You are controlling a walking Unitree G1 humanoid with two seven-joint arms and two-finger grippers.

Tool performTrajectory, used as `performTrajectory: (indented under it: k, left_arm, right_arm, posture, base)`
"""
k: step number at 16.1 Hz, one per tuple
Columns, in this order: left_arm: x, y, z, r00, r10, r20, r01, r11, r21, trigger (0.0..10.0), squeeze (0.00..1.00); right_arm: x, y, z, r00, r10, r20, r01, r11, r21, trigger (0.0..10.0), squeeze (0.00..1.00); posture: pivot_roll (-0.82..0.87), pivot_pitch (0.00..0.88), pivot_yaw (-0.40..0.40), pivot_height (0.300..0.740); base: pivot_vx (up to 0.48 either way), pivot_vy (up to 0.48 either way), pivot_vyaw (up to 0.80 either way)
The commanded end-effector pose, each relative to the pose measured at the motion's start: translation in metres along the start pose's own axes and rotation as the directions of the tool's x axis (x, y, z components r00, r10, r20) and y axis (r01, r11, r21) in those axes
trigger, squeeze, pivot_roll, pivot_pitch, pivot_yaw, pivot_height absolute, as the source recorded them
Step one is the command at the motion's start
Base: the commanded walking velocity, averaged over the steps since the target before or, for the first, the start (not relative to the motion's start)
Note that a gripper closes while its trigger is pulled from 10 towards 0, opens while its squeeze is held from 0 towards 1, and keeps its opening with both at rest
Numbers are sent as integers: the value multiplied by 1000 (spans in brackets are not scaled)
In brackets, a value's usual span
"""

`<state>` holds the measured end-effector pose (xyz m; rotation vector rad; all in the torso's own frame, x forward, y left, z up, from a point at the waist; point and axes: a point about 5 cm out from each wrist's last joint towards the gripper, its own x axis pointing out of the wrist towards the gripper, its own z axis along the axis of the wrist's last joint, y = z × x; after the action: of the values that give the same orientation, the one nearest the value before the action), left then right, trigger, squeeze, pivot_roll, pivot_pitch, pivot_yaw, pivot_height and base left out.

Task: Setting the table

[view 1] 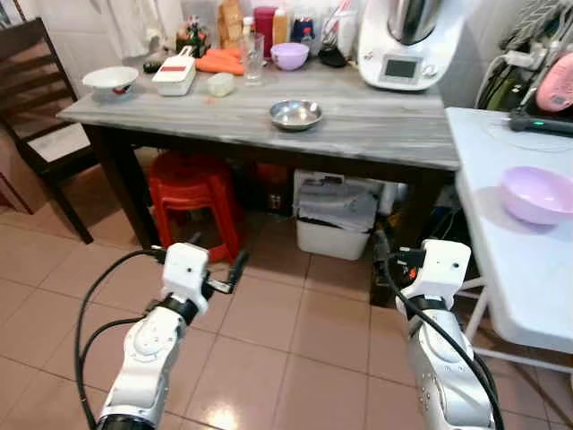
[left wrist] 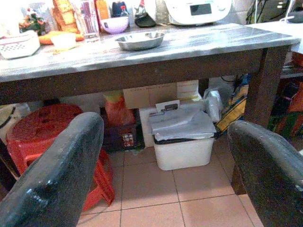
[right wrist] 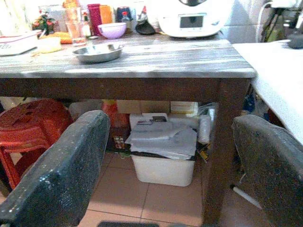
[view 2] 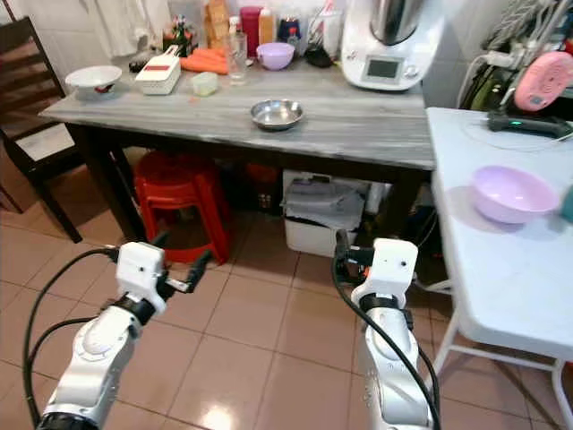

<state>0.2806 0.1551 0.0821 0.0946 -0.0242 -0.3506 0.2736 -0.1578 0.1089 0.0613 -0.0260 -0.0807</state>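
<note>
left end effector [view 1: 235, 267] spread, empty | right end effector [right wrist: 165, 165] spread, empty, low before table [view 1: 376, 125] | steel bowl [view 1: 296, 114] mid-table | risk: arms clip table edge when rising

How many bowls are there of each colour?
Purple bowls: 2, one at the back of the grey table and one on the white table
Silver bowls: 1, in the middle of the grey table
White bowls: 1, at the grey table's left end
Total: 4
</note>
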Motion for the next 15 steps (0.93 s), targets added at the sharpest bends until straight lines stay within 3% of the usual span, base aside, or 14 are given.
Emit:
performTrajectory:
  k: [1,9,15]
  left_arm:
    - [3,-6,2,1000,-19,9,19,1000,-8,10000,0]
    - [5,-8,4,1000,-23,13,23,1000,-7,10000,0]
    - [5,-10,4,999,-30,10,30,999,-9,10000,0]
  right_arm:
    - [0,-8,4,1000,-28,14,28,1000,-6,10000,0]
    - [1,-7,3,999,-34,14,34,999,4,10000,0]
    - [1,-8,3,999,-39,14,39,999,7,10000,0]
  posture:
    - [2,0,19,740]
    - [1,0,23,740]
    - [0,0,25,740]
  base:
    - [0,-322,0]
    - [0,-322,0]
    - [0,-322,-493]
